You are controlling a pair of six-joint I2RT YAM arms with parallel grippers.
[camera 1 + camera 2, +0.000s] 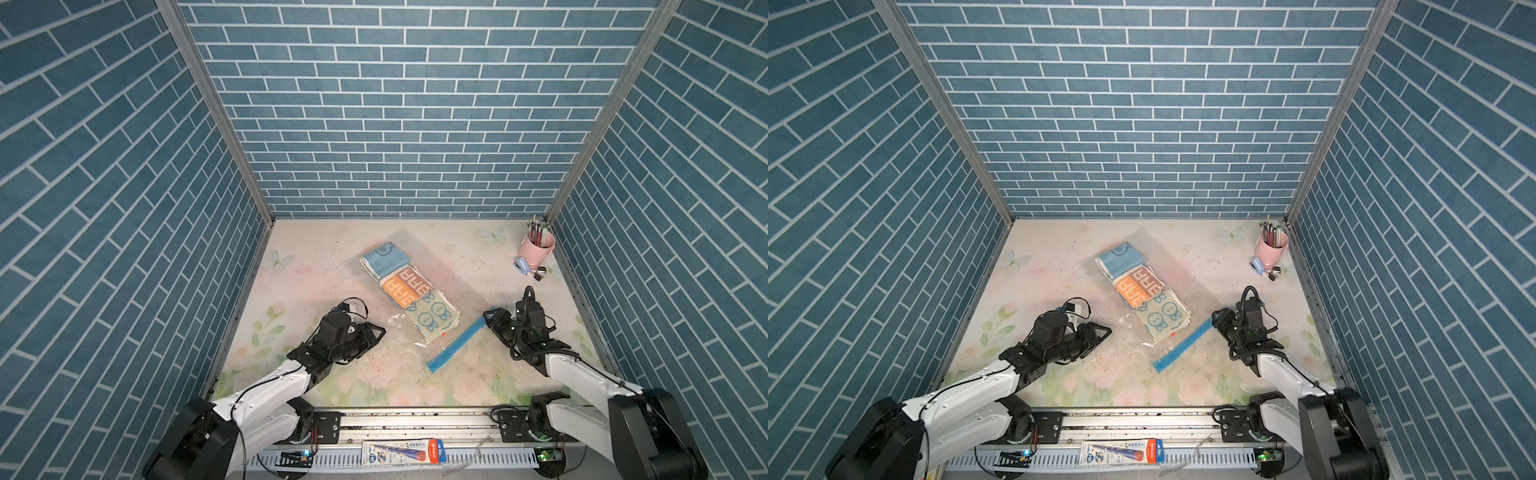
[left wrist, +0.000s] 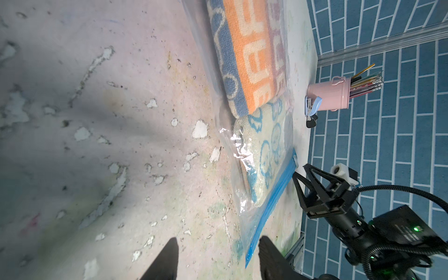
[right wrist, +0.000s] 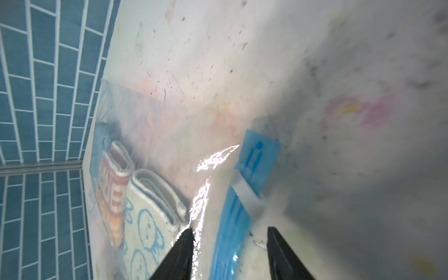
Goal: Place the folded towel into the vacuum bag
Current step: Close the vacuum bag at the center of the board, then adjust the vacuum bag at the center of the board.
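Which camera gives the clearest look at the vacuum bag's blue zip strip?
A top view: the blue zip strip shows almost end to end, flat and unobstructed. The left wrist view shows the strip obliquely, foreshortened; the right wrist view shows only one end close up, with glare beside it.

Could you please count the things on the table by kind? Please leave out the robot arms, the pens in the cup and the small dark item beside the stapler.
folded towels: 3
vacuum bag: 1
pink cup: 1
blue stapler: 1
Total: 6
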